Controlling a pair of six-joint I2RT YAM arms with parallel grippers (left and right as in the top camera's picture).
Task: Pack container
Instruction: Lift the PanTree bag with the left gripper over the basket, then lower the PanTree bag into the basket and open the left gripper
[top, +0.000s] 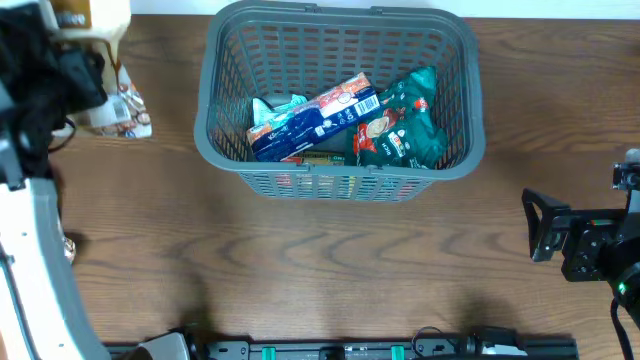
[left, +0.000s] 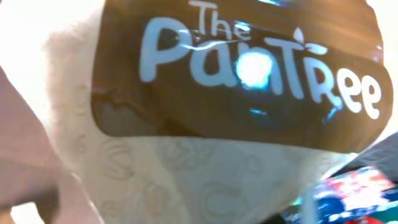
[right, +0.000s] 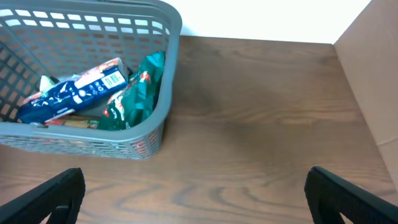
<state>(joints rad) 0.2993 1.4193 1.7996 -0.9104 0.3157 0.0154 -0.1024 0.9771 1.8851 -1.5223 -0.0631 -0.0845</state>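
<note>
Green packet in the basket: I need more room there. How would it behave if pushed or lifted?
The green packet has creased, shiny film, so it is probably floppy and somewhat slippery. It looks like a snack bag, likely light. It leans on the basket wall, so a push may crumple rather than slide it.

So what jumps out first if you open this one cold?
The grey container at the far centre of the table, already holding a blue packet and a green packet. Then the cream Pantree packet filling the left wrist view, and the right gripper wide open near the table's right edge.
</note>
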